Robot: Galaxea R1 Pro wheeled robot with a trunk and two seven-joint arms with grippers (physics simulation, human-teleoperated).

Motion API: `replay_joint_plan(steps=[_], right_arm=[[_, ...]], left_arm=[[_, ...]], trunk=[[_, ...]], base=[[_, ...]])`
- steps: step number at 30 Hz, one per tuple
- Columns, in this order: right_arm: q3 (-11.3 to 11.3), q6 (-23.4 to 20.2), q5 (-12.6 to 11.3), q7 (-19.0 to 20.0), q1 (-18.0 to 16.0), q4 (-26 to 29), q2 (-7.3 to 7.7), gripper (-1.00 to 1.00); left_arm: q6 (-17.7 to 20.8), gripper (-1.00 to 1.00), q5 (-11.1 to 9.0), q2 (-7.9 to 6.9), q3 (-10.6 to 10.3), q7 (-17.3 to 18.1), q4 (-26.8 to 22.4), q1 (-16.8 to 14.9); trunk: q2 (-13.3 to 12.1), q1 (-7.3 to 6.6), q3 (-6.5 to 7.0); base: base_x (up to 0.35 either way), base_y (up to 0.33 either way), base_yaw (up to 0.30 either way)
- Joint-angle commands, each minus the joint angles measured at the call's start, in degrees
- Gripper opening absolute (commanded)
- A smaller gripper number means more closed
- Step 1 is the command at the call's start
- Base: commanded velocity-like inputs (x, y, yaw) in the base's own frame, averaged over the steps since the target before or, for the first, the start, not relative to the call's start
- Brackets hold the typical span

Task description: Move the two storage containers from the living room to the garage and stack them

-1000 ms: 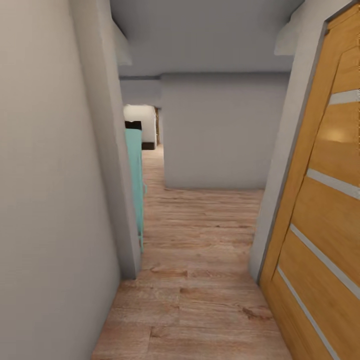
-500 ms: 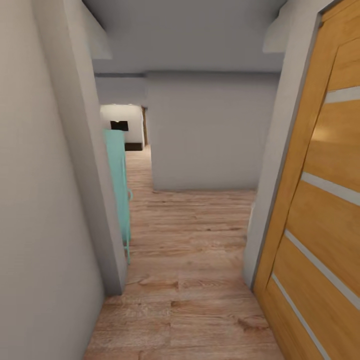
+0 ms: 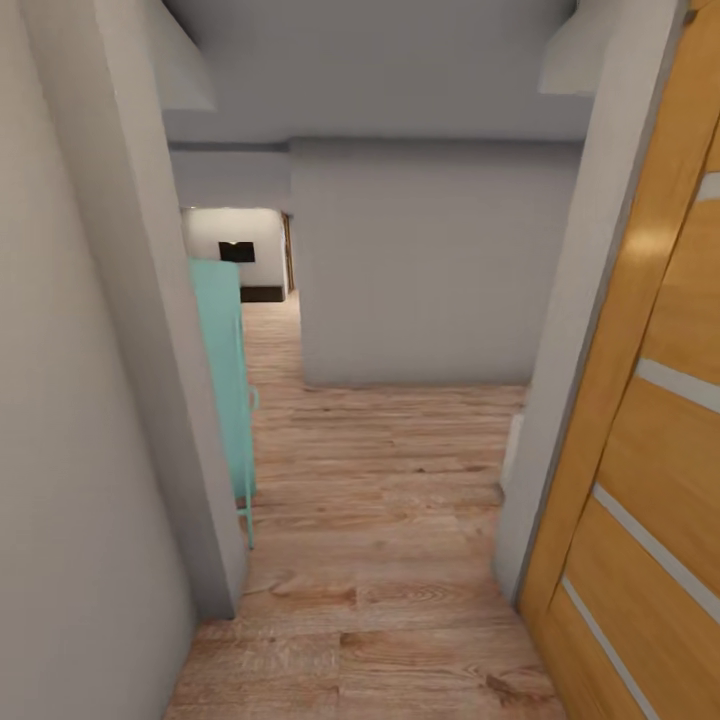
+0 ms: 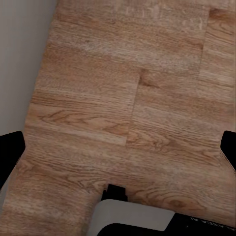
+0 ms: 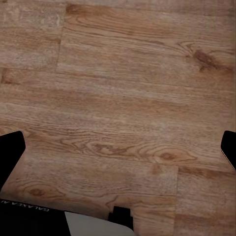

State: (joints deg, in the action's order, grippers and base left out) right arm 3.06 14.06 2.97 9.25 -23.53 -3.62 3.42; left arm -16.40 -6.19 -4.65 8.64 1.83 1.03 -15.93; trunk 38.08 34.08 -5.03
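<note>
The two storage containers are out of view. I am in a narrow hallway with a light wood plank floor (image 3: pixel 380 520). In the left wrist view, my left gripper (image 4: pixel 118 155) is open, its black fingertips (image 4: pixel 10 157) wide apart over bare planks with nothing between them. The right wrist view has my right gripper (image 5: pixel 119 151) open in the same way, with its fingertips (image 5: pixel 11 152) at the picture's edges above the wood floor.
An orange wood door (image 3: pixel 660 420) with pale stripes stands close on the right. A grey wall corner (image 3: pixel 150 380) is close on the left, with a teal piece of furniture (image 3: pixel 225 380) just beyond it. A grey wall (image 3: pixel 430 270) faces me, and a passage (image 3: pixel 270 330) runs back at its left.
The whole picture has shifted, so the camera has moved forward along the hallway. The left wall corner and the teal furniture now sit further left in the view. Nothing else has changed.
</note>
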Motion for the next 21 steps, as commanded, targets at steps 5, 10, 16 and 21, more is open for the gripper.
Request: replay_joint_plan(steps=[5, 10, 16, 21], right_arm=[[0.3, 0.4, 0.3, 0.0, -0.1, -0.2, 0.01, 1.00], [0.3, 0.4, 0.4, -0.1, -0.1, -0.2, 0.01, 1.00], [0.3, 0.5, 0.4, -0.1, -0.1, -0.2, 0.01, 1.00], [0.3, 0.5, 0.4, -0.1, -0.1, -0.2, 0.01, 1.00]], left_arm=[[-0.1, 1.00, -0.6, -0.01, 0.0, 0.2, 0.1, -0.1], [-0.1, 1.00, -0.6, -0.01, 0.0, 0.2, 0.1, -0.1], [-0.2, 1.00, -0.6, -0.01, 0.0, 0.2, 0.1, -0.1], [-0.1, 1.00, -0.6, -0.01, 0.0, 0.2, 0.1, -0.1]], trunk=[[0.1, 0.05, -0.10], [0.1, 0.05, -0.10], [0.1, 0.05, -0.10], [0.1, 0.05, -0.10]], base=[[0.326, 0.000, 0.000], [0.326, 0.000, 0.000], [0.326, 0.000, 0.000], [0.326, 0.000, 0.000]])
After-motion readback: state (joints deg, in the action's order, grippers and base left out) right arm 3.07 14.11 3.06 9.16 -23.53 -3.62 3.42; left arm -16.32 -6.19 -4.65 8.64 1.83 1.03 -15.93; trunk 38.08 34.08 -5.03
